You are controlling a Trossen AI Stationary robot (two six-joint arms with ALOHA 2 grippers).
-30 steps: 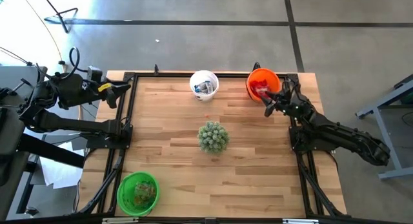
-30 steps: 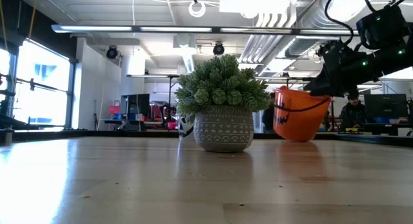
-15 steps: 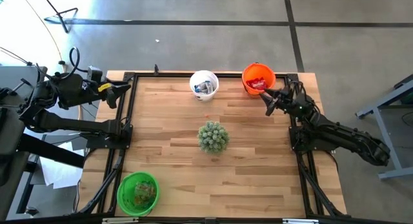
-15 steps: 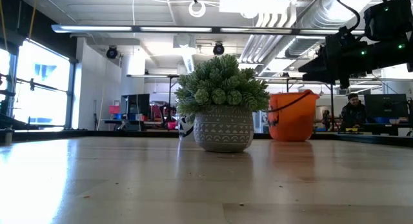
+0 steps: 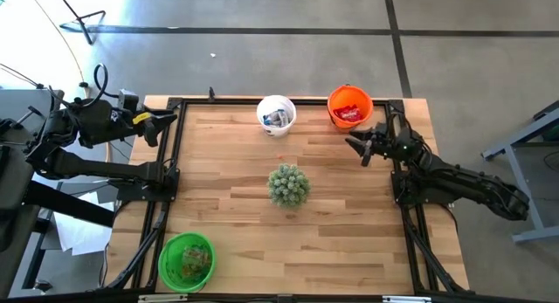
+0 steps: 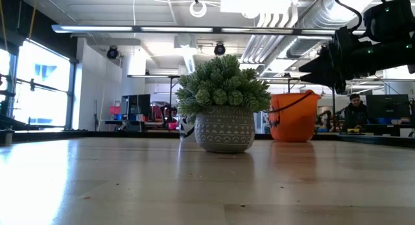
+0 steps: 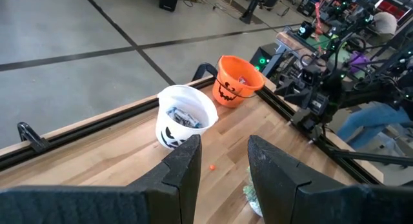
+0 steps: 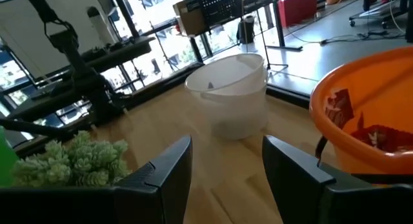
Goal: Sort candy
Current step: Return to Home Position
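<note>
Right pincer clear of the orange bucket, sorting looks all but done

The right gripper, fingers spread and empty, has drawn back from the orange bucket toward the right-centre of the high view. The bucket, tipped under it a second ago, now stands upright near the top edge of the table with the red candy inside. Left of it, the white bucket holds the blue-and-white wrappers, and the green bucket at lower left holds small pieces. The plant sits mid-frame. The left gripper waits open at upper left. One tiny orange piece lies on the wood by the white bucket, so I judge a stray remains. No writing is readable; the buckets bear only black pumpkin faces.
</note>
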